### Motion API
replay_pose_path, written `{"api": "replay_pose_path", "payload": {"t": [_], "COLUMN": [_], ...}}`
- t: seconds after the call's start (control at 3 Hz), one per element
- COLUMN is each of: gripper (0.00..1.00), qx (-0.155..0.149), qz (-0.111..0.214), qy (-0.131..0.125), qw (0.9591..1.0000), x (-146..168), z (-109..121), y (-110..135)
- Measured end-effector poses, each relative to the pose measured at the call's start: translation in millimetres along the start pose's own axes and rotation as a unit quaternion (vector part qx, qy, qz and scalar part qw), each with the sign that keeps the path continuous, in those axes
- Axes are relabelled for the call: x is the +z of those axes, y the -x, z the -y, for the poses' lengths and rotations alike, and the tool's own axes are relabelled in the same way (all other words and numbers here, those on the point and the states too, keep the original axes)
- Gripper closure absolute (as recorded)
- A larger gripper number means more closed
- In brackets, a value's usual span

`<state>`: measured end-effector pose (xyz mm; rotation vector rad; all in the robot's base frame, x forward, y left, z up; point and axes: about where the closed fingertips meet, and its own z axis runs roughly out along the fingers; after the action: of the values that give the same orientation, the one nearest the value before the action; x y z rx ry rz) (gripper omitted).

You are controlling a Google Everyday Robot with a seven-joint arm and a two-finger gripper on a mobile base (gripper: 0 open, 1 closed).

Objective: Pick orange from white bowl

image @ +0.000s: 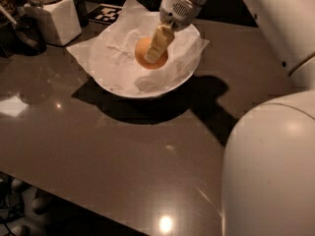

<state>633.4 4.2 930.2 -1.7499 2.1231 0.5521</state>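
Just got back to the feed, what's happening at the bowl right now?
The robot's arm reaches down into the white bowl, and the gripper is closed on the orange, one finger lying across its front. The orange looks slightly raised off the paper lining, with a shadow under it, so the pick appears under way. It is not yet clear of the bowl. A white jar stands on the table behind.

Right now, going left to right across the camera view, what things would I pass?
White jar → white bowl, with the orange inside it gripped by the claw reaching down from above → robot's white body.
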Motion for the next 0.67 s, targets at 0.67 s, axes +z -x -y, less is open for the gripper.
{"api": "replay_pose_path", "payload": {"t": [0.67], "gripper": [1.00], "qx": [-0.020], "qz": [0.039], "qy": [-0.009], "qw": [0.9990], "x": [-26.8], "z": [-11.5], "y": [1.2]}}
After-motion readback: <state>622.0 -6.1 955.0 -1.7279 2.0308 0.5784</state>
